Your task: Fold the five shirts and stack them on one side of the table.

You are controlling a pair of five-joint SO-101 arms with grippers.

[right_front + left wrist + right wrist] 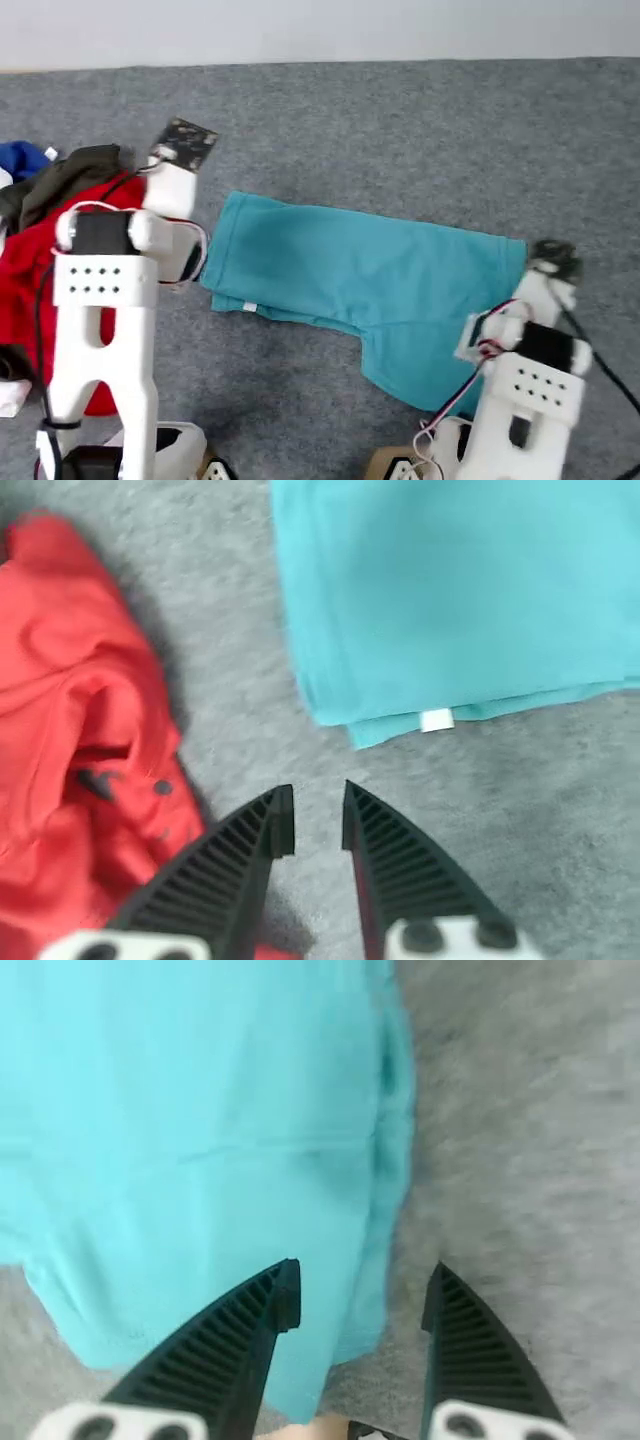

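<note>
Grey carpet bears a teal shirt, white tag near the parted left claw; right claw spread.

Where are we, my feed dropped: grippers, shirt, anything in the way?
Left gripper narrowly open, empty, above grey carpet. Right gripper open, straddling edge of spread teal fabric shirt. Crumpled red shirt lies beside it, apart.

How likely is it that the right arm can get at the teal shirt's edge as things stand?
Likely yes: the right end effector hangs open over the edge of the teal shirt, with nothing between them.
</note>
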